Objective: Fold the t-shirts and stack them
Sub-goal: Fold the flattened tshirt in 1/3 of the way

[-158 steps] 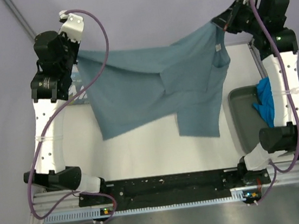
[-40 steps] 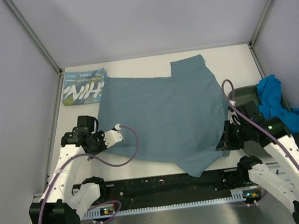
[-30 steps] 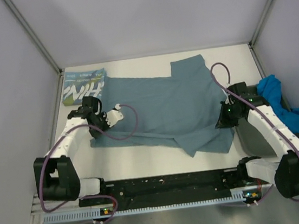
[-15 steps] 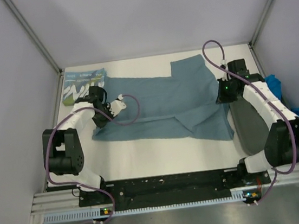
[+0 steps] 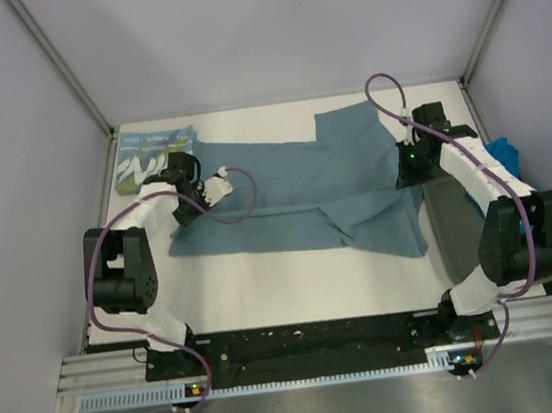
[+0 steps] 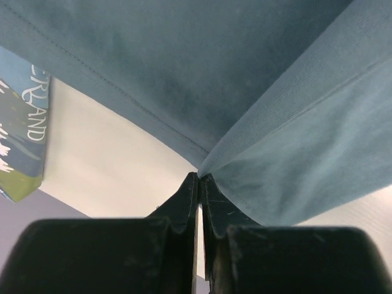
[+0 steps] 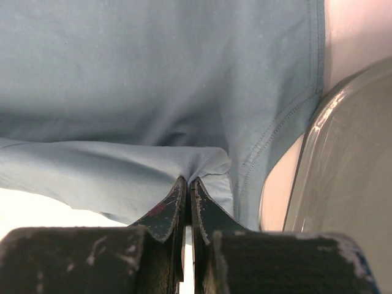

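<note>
left fingers [image 6: 182, 205] clamped on slate-teal t-shirt [image 5: 293, 179]; right fingers [image 7: 206, 214] likewise | arms stretched forward

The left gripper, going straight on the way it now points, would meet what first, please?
The slate-teal t-shirt itself: the left gripper is shut on its fold, and that cloth fills the way ahead. The NIH t-shirt seems off to the side.

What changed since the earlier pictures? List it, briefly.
The left claw and right claw carried the near hem of the slate-teal t-shirt toward the far side, folding it over itself. Both stayed shut on it. Unchanged: the NIH t-shirt at far left, the bright blue t-shirt at the tray.
</note>
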`<action>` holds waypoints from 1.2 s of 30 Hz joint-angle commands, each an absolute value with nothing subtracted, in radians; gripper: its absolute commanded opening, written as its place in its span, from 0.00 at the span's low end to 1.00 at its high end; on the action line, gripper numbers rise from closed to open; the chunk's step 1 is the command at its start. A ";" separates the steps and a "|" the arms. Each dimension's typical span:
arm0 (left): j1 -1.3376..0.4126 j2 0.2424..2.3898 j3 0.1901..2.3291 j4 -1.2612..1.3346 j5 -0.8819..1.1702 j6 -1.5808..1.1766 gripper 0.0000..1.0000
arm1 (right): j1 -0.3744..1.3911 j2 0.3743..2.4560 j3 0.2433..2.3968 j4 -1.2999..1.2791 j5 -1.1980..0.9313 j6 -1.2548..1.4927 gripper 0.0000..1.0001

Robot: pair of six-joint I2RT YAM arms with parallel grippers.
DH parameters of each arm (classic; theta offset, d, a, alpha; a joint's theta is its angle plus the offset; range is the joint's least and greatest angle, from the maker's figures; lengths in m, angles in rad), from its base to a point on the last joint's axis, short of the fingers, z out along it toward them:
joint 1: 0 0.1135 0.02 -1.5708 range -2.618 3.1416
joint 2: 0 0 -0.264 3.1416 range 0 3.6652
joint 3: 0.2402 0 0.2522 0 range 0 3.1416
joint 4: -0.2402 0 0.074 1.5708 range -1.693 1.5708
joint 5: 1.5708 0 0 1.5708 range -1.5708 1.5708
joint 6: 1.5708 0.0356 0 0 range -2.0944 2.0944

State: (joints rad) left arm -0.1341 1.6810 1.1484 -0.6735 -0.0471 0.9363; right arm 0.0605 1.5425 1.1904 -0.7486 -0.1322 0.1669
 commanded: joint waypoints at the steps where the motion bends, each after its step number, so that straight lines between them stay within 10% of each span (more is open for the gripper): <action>1: -0.133 1.713 1.175 -0.606 -0.143 0.937 0.07 | 0.054 1.565 1.238 -0.744 -0.141 0.134 0.00; 10: -0.120 1.753 1.189 -0.166 -0.448 0.931 0.39 | 0.055 1.612 1.273 -0.744 -0.115 0.130 0.00; 17: -0.114 1.617 1.165 -0.388 -0.174 0.945 0.42 | 0.055 1.722 1.362 -0.732 -0.101 0.225 0.00; 23: -0.109 1.375 0.890 -0.577 0.057 1.222 0.52 | 0.066 1.743 1.437 -0.774 -0.005 0.268 0.59; 36: -0.094 1.451 0.768 -0.457 0.063 1.318 0.58 | 0.160 1.243 0.908 -0.914 0.135 0.460 0.63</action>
